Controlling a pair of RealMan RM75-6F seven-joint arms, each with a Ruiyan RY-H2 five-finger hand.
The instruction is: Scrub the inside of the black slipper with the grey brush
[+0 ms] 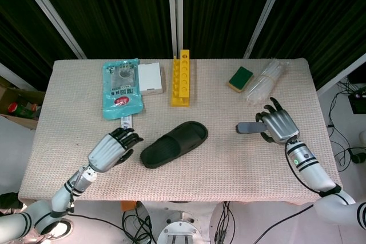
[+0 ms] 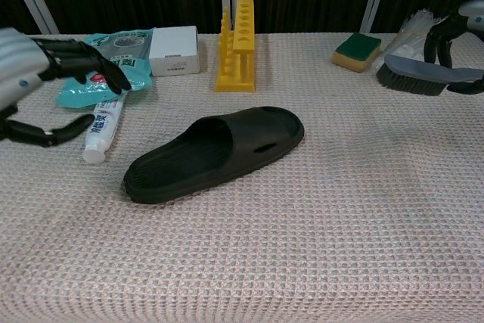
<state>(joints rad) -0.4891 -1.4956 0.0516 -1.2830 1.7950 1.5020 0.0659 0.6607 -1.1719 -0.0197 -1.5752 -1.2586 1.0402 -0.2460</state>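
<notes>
The black slipper (image 1: 174, 143) lies alone on the cloth at the table's middle, its opening up and its toe toward the far right (image 2: 215, 153). My right hand (image 1: 278, 125) grips the handle of the grey brush (image 1: 247, 128) well to the right of the slipper, with the bristles facing down (image 2: 412, 79). In the chest view only the fingers of that right hand (image 2: 454, 32) show at the frame's edge. My left hand (image 1: 111, 148) hovers to the left of the slipper's heel, apart from it, fingers spread and holding nothing (image 2: 38, 73).
A toothpaste tube (image 1: 126, 130) lies just beyond my left hand. Along the back stand a teal pouch (image 1: 121, 88), a white box (image 1: 150, 78), a yellow rack (image 1: 180, 77), a green sponge (image 1: 240, 78) and a clear plastic bundle (image 1: 266, 81).
</notes>
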